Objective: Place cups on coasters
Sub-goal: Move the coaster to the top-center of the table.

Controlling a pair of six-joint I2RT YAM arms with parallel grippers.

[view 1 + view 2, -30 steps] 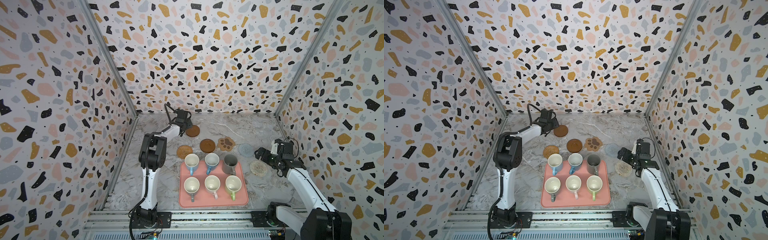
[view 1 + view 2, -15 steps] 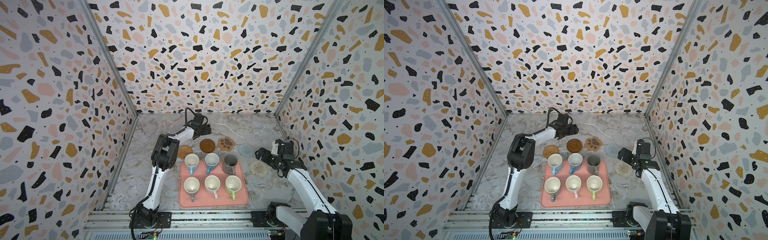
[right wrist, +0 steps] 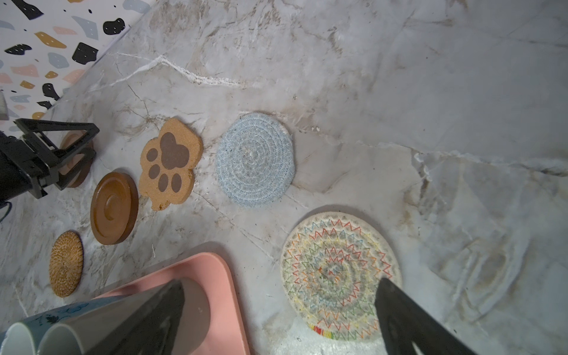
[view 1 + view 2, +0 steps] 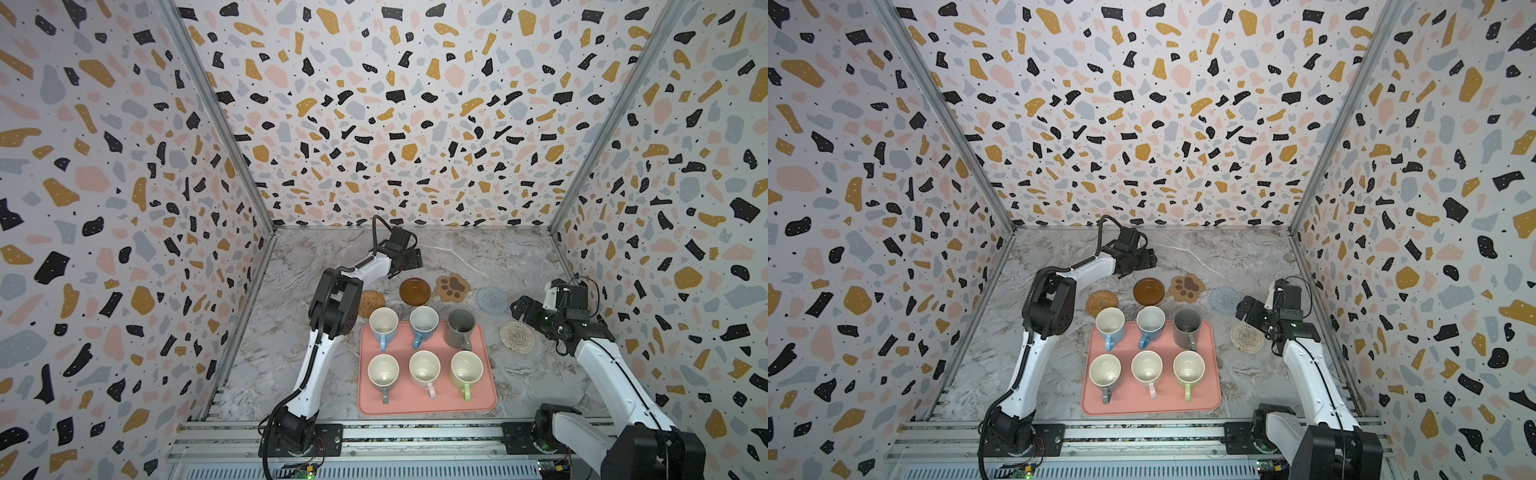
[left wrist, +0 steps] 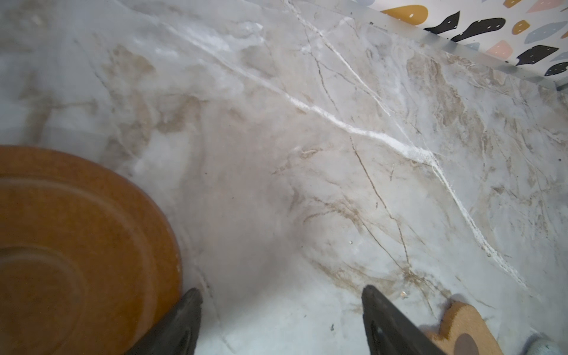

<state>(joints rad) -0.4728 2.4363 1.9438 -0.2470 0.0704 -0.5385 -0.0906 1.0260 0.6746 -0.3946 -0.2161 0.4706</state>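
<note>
Wooden coaster [image 5: 76, 246] just beside left tool [image 5: 280, 290], jaws apart

Six cups [image 4: 424, 322] pack the pink tray [image 4: 486, 401], gaps between them seemingly narrow; the table [image 4: 498, 253] lies bare toward its far right corner.

Veined marble-look tabletop [image 5: 276, 153], woven rattan coaster [image 3: 66, 264], grainy cork-like paw coaster [image 3: 170, 163]

Left gripper [image 5: 281, 295] reaches near the table's [image 4: 478, 253] far edge, jaws apart; right gripper [image 3: 282, 281] hovers by its right edge, wide.
</note>
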